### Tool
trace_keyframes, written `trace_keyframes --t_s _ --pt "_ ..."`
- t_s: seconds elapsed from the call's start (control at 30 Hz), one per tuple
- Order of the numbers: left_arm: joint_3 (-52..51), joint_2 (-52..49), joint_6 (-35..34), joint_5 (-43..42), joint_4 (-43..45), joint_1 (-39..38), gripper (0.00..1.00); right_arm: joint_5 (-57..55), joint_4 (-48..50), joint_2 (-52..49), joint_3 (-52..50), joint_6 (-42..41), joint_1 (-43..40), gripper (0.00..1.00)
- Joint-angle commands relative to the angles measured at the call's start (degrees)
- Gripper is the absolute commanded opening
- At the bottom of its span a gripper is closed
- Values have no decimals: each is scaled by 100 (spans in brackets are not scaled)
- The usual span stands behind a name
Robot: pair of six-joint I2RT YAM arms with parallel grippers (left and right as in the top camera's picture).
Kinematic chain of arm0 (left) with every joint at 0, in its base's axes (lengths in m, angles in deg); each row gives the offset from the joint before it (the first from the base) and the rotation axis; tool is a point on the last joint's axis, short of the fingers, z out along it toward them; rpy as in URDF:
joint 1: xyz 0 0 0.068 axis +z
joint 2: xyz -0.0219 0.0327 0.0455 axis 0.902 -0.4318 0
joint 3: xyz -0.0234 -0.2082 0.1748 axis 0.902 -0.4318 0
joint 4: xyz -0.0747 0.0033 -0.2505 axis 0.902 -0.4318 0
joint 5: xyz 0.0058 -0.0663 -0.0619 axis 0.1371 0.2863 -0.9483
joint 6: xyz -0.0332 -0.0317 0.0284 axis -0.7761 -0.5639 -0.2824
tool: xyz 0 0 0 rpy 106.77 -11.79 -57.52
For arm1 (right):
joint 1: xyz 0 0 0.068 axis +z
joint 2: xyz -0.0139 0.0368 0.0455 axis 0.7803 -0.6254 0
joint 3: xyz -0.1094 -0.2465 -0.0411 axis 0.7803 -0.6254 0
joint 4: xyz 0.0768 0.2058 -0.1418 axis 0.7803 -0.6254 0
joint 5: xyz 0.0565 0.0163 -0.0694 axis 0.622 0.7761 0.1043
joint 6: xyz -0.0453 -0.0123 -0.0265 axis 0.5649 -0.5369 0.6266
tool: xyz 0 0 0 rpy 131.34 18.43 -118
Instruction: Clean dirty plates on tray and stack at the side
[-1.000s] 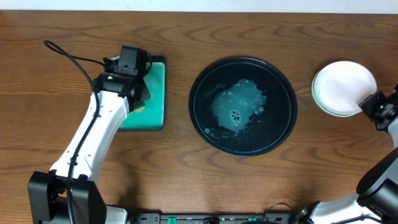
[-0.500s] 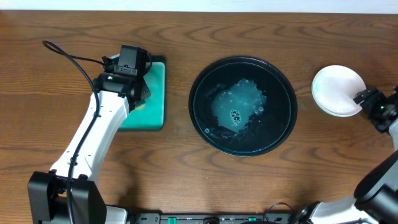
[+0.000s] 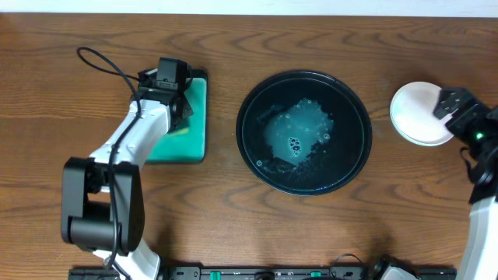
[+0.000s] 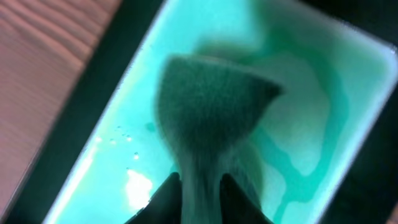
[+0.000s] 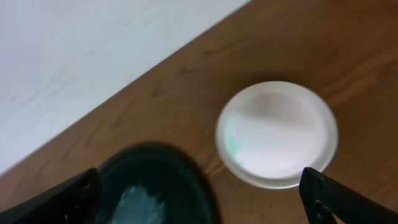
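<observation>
Tabletop [image 3: 233,210] shows one tray [image 3: 352,117], two plates [image 3: 416,115], one sponge [image 4: 211,112].

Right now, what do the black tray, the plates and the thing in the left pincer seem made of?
The tray: glossy black, likely plastic or glazed ceramic; its rim shines. The plates: smooth white, probably plastic or melamine; blur leaves it open. The left pincer pinches a sponge: grey-green, porous foam, squeezed narrow at the grip.
</observation>
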Motion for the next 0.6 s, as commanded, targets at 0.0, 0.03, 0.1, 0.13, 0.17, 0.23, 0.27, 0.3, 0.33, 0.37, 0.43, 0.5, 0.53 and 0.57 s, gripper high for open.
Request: trace_keyframes --t_s 0.0,0.03,0.1,0.13,0.17,0.23,0.27,0.3,0.33,0.37,0.43,0.5,0.53,0.57 --pt "-55 -81 -28 -33 116 24 43 -20 -262 474 35 249 455 99" --pt "-55 -76 -31 -33 138 24 49 -28 -332 566 35 264 544 99" --pt "-52 -68 -31 -33 157 24 62 -37 -455 743 35 269 702 99" --pt "-50 -66 -28 -33 153 24 65 -37 -514 839 35 269 774 99" --pt "-42 -48 -31 -33 131 24 66 -37 -562 911 35 275 826 99" --pt "-2 37 -31 -33 35 24 66 -39 -658 1106 35 391 918 99" --pt "28 116 -33 -33 -33 24 67 -39 -728 1209 35 442 955 99" --pt "52 212 -35 -33 -90 24 67 -39 -802 1300 35 459 979 99" --pt "68 348 -33 -33 -138 24 67 -37 -929 1414 35 461 1008 99" --pt "70 605 -33 -35 -258 24 67 -37 -1200 1585 35 459 1049 99" --pt "70 964 -35 -35 -503 24 67 -35 -1711 1812 35 487 1115 99" --pt "70 1335 -37 -35 -817 24 67 -39 -2256 2039 35 662 1167 99" --pt "70 1497 -37 -35 -973 24 74 -37 -2494 2144 35 728 1174 99" --pt "70 1646 -35 -33 -1132 24 80 -37 -2691 2249 35 776 1174 99"
